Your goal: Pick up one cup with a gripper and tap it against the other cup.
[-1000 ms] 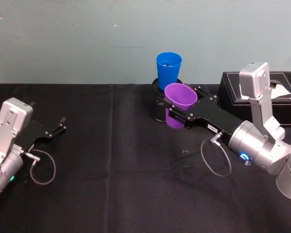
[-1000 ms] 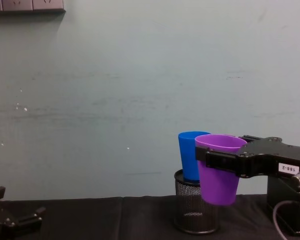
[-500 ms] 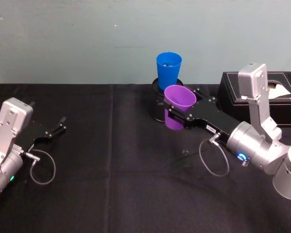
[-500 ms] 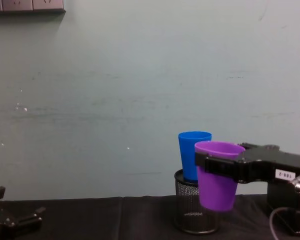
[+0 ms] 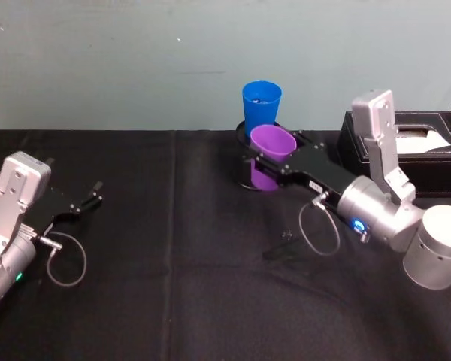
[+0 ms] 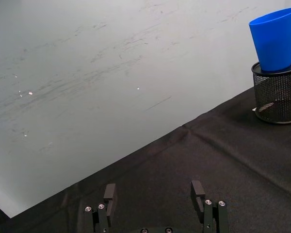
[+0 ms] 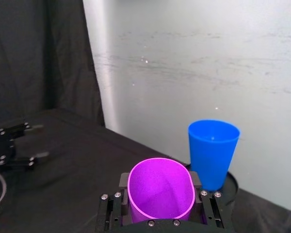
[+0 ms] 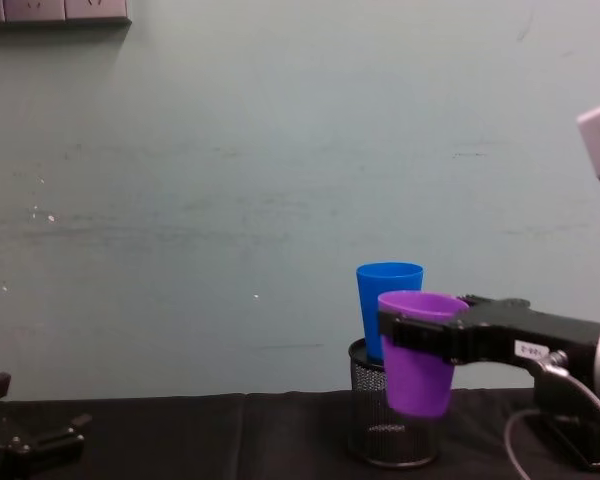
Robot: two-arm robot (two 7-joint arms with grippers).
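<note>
While right gripper (image 5: 267, 164) clamps it, purple plastic tumbler (image 5: 269, 143) hangs upright, mouth up; blue plastic tumbler (image 5: 261, 105) stands on top of black wire-mesh holder (image 8: 370, 425); left gripper (image 5: 90, 197) parked, fingers apart.

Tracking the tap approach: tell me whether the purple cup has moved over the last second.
Yes. Held in the right pincer, the purple cup has shifted toward the robot's left and closer to the fixed blue cup.
</note>
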